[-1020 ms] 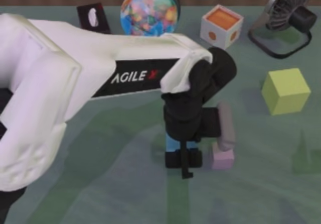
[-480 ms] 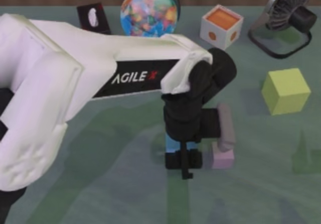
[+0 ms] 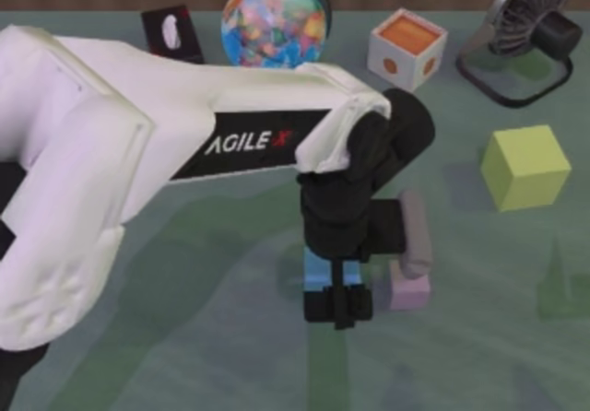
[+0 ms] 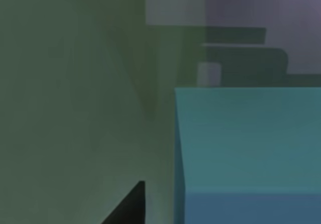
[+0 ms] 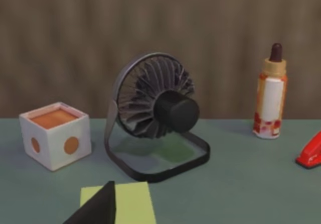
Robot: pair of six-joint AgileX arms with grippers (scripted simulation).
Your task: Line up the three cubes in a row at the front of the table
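Observation:
My left gripper (image 3: 338, 308) hangs over the middle of the table (image 3: 184, 356), above the light-blue cube (image 3: 316, 269), which peeks out on its left. In the left wrist view the light-blue cube (image 4: 251, 143) fills one side, and a dark fingertip (image 4: 128, 206) stands apart from its face with a strip of table between them. The small pink cube (image 3: 409, 292) rests just right of the gripper. The large yellow-green cube (image 3: 525, 166) sits farther right and back. My right arm is out of the top view; one fingertip (image 5: 98, 204) shows over the yellow-green cube (image 5: 133, 201).
Along the back stand a black tissue box (image 3: 172, 31), a colourful globe (image 3: 274, 21), a white box with an orange top (image 3: 407, 47) and a black fan (image 3: 525, 24). The right wrist view also shows a dropper bottle (image 5: 271, 96) and a red stapler (image 5: 311, 151).
The left gripper's black body has shifted slightly toward the front, and more of the light-blue cube shows behind it. The cubes have not moved.

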